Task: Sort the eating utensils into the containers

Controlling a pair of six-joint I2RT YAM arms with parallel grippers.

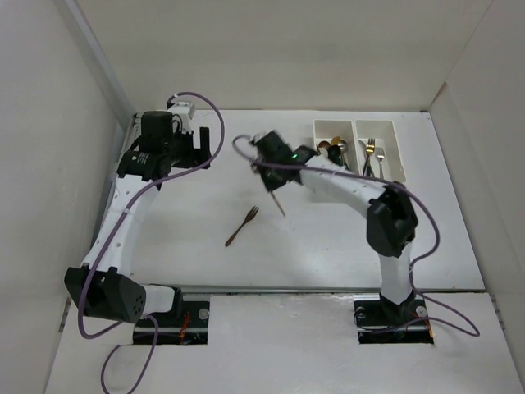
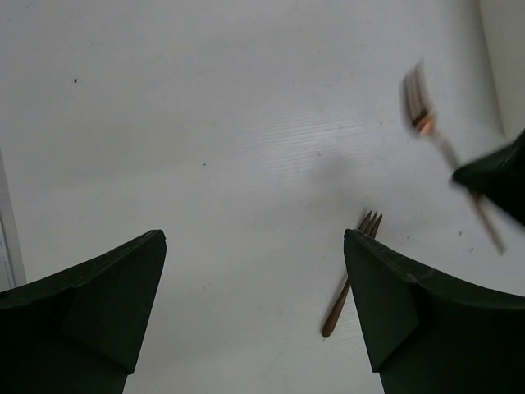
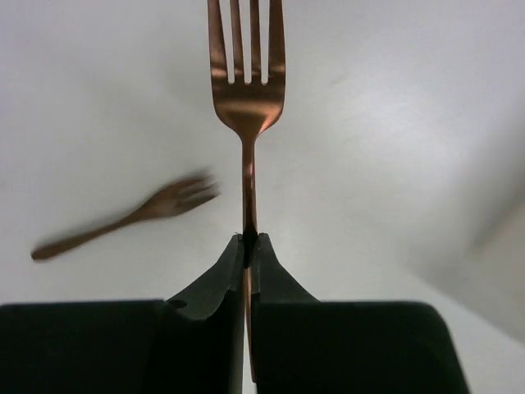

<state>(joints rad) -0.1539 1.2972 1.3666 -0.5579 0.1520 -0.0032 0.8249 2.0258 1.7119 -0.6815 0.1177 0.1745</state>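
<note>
Several utensils already lie in the bins (image 1: 355, 135). The right gripper (image 3: 248, 243) pinches a copper fork (image 3: 246, 107) by its handle above the surface (image 1: 189, 246), left of the bins. A second fork (image 1: 242, 226) lies mid-surface. The left gripper (image 2: 254, 242) is wide and empty. We judge two forks remain.
</note>
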